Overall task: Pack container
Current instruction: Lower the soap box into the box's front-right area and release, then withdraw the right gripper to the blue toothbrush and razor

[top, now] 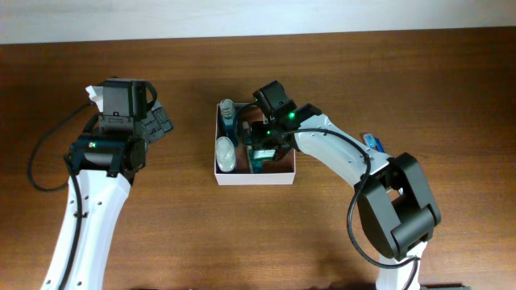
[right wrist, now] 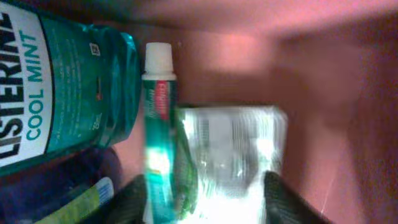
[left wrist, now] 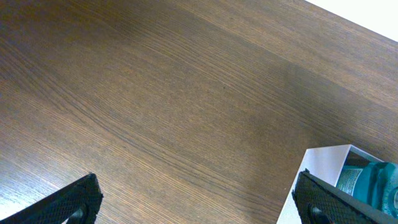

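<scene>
1. The container [top: 254, 179] sits mid-table on the wood table [top: 201, 242], between the two arms; it has thin white walls and a reddish-brown inside, and is already part filled.
2. The right wrist view shows its contents: a teal mouthwash bottle [right wrist: 62, 93] at the left; a white-capped toothpaste tube [right wrist: 158, 124] just beside it; a shiny crinkled packet [right wrist: 236, 155] against the tube.
3. The right gripper [right wrist: 205, 193] is down inside the container; its fingers [right wrist: 280, 199] stand apart, one either side of the tube and packet; I cannot tell whether they pinch the pair or merely straddle it.
4. The left gripper [top: 160, 122] hangs over bare table to the left of the container, near it but not touching; its fingers are spread wide and hold nothing.
5. Handling, as a judgement: the container looks like light card, so its walls would likely flex or buckle under a pinch; loaded, it is probably bottom-heavy; a push low on a wall, or a hold at a corner, seems safer than a mid-wall grip.
6. The packet looks soft and slippery, best taken flat across its width; the tube is soft in the body and firm at the cap; the bottle is stiff, smooth and likely the heaviest item.
</scene>
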You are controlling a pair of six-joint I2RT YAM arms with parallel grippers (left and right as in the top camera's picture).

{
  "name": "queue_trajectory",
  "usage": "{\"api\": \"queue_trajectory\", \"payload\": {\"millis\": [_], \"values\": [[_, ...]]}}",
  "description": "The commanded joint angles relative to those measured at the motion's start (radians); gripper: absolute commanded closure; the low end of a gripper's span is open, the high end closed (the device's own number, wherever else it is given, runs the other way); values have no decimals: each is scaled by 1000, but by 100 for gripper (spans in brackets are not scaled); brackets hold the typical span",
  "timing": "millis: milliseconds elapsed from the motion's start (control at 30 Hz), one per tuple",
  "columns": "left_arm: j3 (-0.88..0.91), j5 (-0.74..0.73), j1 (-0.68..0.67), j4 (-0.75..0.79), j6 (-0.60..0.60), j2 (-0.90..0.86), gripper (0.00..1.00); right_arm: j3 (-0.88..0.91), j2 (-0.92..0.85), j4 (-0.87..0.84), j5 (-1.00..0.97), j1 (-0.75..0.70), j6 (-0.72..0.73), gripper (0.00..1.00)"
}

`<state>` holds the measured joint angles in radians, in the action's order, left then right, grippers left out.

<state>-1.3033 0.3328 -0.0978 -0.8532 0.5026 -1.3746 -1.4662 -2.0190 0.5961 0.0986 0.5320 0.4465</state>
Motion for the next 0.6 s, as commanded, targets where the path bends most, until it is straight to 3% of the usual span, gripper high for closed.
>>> {"api": "queue_trajectory", "payload": {"millis": [0, 233, 567], "values": [[-8, 0, 2, -1, 5, -5, 1, -9, -3, -6, 6, 6, 7, 42], [-8, 0, 3, -1, 5, -5, 0, -51, 34, 21, 34, 3, -27, 37], [-8, 0, 2, -1, 5, -5, 1, -234, 197, 254, -22, -27, -103, 37]]}}
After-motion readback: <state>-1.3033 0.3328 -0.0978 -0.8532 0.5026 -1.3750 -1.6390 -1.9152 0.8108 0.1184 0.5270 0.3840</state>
